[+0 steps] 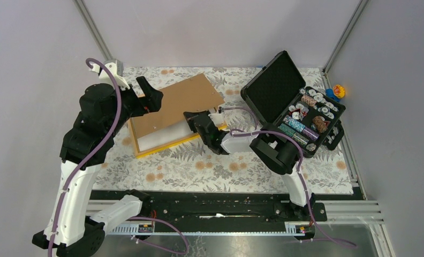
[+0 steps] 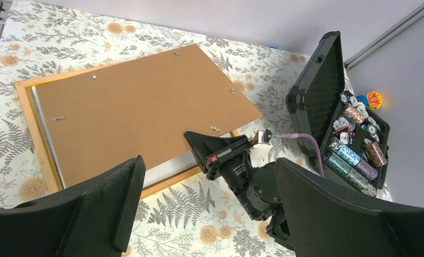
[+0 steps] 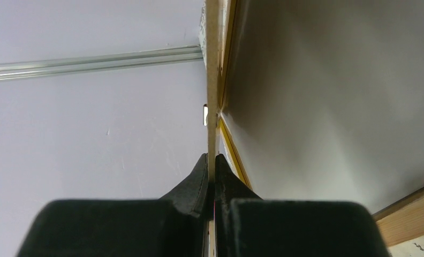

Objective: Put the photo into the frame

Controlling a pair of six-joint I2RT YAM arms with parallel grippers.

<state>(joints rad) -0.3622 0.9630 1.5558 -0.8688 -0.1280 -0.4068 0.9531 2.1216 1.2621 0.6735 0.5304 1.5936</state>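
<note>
The orange-yellow frame [image 1: 164, 147] lies flat on the floral cloth; it also shows in the left wrist view [image 2: 38, 144]. A white sheet [image 1: 161, 135] lies inside it, printed side not visible, so I cannot confirm it is the photo. The brown backing board [image 1: 175, 104] rests tilted over both. My right gripper [image 1: 191, 119] is shut on the board's near right edge [image 3: 212, 80], with the frame's yellow rim [image 3: 228, 142] beside it. My left gripper [image 1: 151, 93] hovers open and empty above the board's far left side.
An open black case [image 1: 293, 110] with several small colourful items stands at the right, also in the left wrist view [image 2: 338, 123]. A small orange-and-blue toy [image 1: 338, 91] lies in the far right corner. Grey walls and metal rails bound the table.
</note>
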